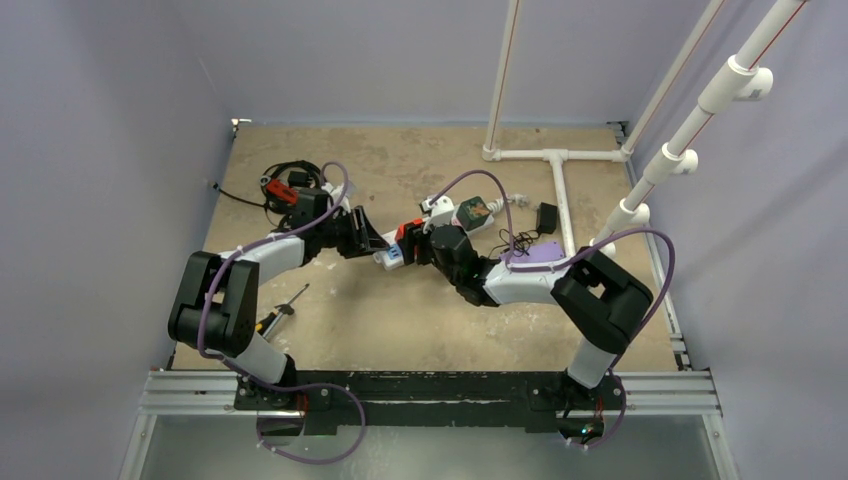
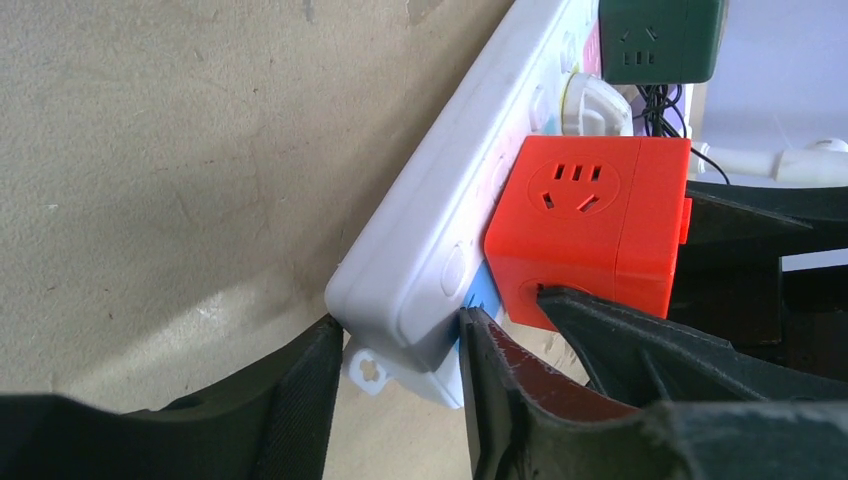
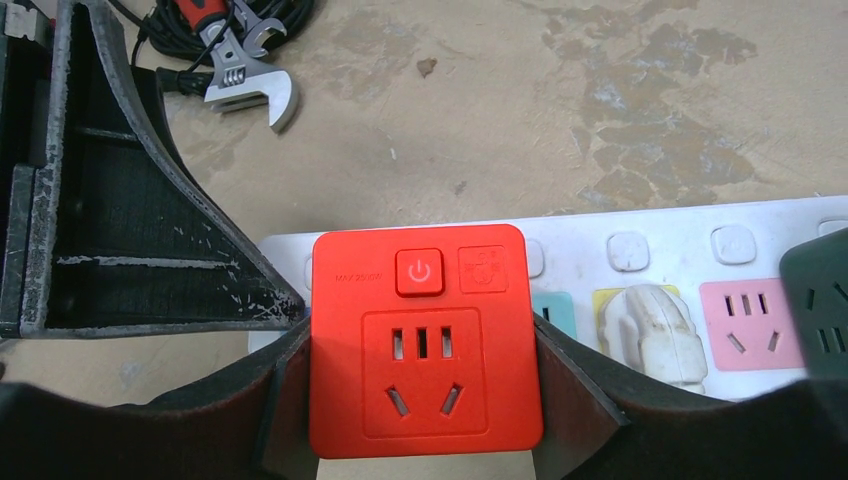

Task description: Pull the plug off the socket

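**Red plug clamped, socket end only bracketed: watch for the strip lifting**

Right gripper [image 3: 422,345]: clenched on the red plug [image 3: 425,300], one finger flat on each side face. The plug sits fully seated one position in from the end of the socket [image 2: 440,210], just beside a white plug [image 3: 650,330]. The socket lies flat on the table [image 3: 600,100], between the two arms.

Left gripper [image 2: 400,320]: its fingers straddle the end of the socket, right at the corner by the mounting tab. You cannot tell from the wrist view whether they are pressing firmly or only touching.

Risks from here, as judgement:
- If the left hold is loose, or stays this close to the corner, pulling the plug probably lifts the whole socket with it. The pins stay in and nothing separates.
- A hold at one end only lets the socket pivot, so the pull goes off-axis and the pins bind.
- The plug's faces look smooth, so the right fingers may slide off under a hard tug.
- The two grippers' fingers stand just beside each other at the plug's base. A tilt on extraction could knock them together.
- The green adapter [image 2: 660,40] and the white plug may shift if the socket jerks.
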You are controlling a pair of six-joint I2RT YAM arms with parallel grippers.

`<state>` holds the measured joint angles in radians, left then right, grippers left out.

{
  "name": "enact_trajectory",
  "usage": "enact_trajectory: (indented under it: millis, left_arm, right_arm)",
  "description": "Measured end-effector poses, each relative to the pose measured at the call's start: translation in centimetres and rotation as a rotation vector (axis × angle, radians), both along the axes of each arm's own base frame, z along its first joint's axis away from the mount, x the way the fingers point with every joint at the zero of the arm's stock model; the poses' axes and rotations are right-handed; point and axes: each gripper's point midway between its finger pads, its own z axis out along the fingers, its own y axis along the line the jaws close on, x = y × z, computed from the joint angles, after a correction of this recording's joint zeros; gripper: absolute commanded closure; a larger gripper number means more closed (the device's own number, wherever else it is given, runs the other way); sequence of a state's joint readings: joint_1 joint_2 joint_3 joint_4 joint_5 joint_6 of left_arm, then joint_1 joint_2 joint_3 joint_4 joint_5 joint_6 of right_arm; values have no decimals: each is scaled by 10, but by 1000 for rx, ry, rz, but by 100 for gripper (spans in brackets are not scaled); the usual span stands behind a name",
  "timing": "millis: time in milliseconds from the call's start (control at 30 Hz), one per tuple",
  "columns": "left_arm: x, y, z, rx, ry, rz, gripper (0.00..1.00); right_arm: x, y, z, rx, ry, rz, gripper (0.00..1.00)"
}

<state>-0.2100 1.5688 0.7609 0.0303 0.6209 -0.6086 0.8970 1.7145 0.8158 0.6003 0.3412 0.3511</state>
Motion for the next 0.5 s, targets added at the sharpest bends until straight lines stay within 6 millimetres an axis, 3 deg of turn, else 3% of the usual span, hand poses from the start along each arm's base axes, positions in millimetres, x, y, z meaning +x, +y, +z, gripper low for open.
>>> enact_trajectory:
  millis: [233, 500]
  left_arm:
    - [2, 0, 1, -11, -9, 8, 85]
    - [4, -1, 3, -19, -15, 10, 100]
  right_arm:
    - [1, -1, 1, 2, -2, -3, 100]
    - [-1, -1, 2, -9, -18, -25, 100]
